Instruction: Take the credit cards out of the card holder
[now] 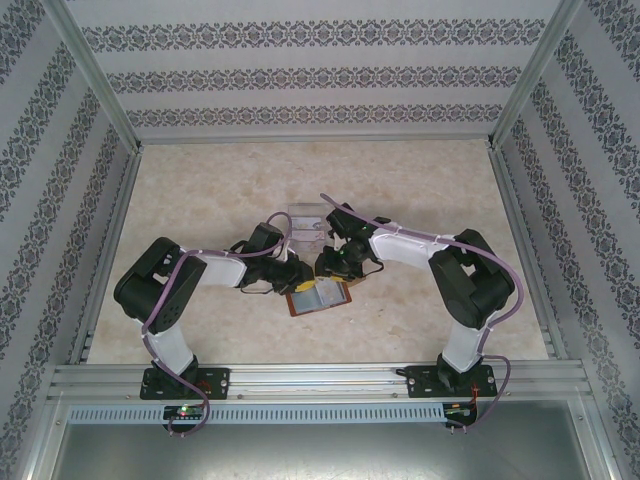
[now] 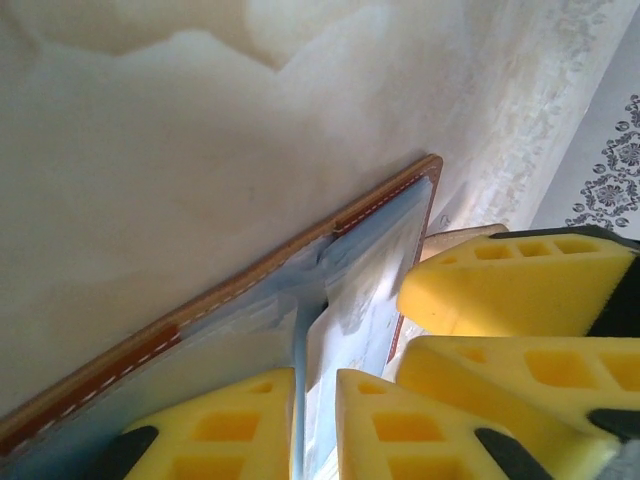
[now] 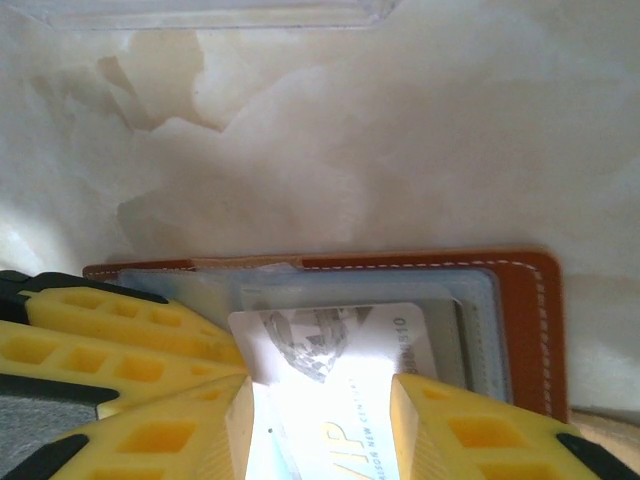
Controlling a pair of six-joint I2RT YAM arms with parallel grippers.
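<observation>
The card holder (image 1: 318,298) lies open on the table (image 1: 200,190); in the top view both arms cover only its upper edge. The left gripper (image 2: 308,388) is almost closed around the edge of a thin grey-blue inner pocket of the card holder. The right gripper (image 3: 322,395) is part open above a pale credit card (image 3: 340,345) over that pocket side. Glare washes out the card's near part, and I cannot tell if its far edge is still inside. The clear tray (image 1: 305,221) stands just behind the card holder.
</observation>
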